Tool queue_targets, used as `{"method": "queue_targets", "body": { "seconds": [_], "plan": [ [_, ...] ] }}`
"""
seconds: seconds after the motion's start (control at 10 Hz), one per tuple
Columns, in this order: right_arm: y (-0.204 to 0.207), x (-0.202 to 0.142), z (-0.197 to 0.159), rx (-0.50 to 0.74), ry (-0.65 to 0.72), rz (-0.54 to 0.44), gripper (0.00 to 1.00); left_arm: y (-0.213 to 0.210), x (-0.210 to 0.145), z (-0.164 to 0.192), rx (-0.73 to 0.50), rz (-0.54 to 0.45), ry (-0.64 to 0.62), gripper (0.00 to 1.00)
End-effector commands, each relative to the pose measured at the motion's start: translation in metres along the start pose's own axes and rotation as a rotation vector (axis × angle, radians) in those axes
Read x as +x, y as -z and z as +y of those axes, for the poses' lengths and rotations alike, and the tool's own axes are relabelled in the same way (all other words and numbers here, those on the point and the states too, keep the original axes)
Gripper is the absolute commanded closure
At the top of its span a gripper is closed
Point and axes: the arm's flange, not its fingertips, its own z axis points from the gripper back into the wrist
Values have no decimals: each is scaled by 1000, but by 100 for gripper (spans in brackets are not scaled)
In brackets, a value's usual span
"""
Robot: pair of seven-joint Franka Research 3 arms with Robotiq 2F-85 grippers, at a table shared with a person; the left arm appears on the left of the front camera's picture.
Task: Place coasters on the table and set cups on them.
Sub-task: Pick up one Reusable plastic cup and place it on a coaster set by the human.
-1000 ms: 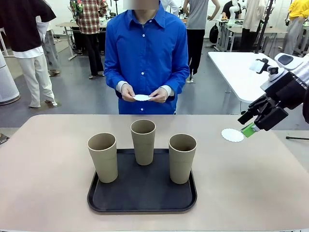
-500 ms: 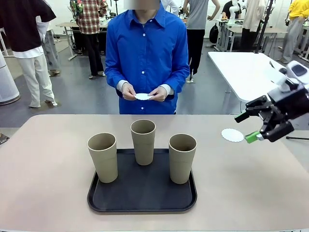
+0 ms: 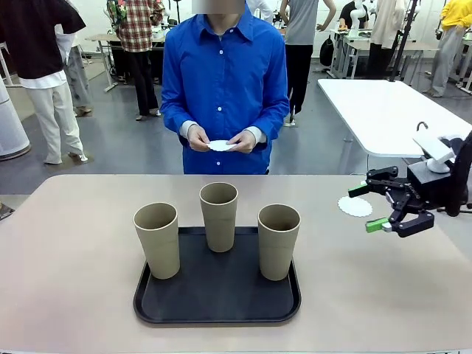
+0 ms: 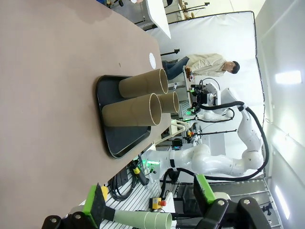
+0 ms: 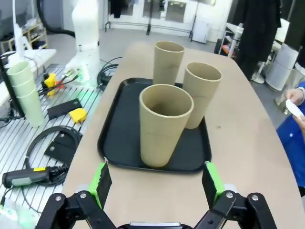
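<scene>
Three tan cups [image 3: 157, 240] [image 3: 219, 216] [image 3: 279, 241] stand upright on a black tray [image 3: 217, 317] in the middle of the beige table [image 3: 74, 243]. One white lacy coaster [image 3: 355, 206] lies flat on the table at the right. Just to its right my right gripper [image 3: 366, 207] hovers open, fingers pointing left, holding nothing. Its wrist view looks at the nearest cup [image 5: 164, 124] on the tray [image 5: 119, 119]. My left gripper [image 4: 148, 200] is open and empty, far from the cups [image 4: 133, 114]. The person's hands hold another coaster [image 3: 219, 146] at chest height.
A white table [image 3: 376, 110] stands behind at the right. Beside the table's end, on the robot's side, lie cables, tools and a stack of pale green cups [image 5: 24, 90]. Bare tabletop stretches to both sides of the tray.
My right gripper has stayed to the right of the coaster, dropped lower and turned its fingers sideways toward the tray. The coaster stays flat on the table.
</scene>
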Motion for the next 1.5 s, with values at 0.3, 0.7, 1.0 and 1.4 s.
{"method": "queue_targets", "body": {
  "seconds": [0.3,0.7,1.0,1.4],
  "plan": [
    [30,-14,-9,-105,126,-1,0,-1,-1,-1,-4,-1,3,0],
    [20,-16,-15,-83,88,-12,0,-1,-1,-1,-4,-1,3,0],
    [20,-16,-15,-83,88,-12,0,-1,-1,-1,-4,-1,3,0],
    [45,-44,-29,-19,169,-85,0,-1,-1,-1,-4,-1,3,0]
  ]
}}
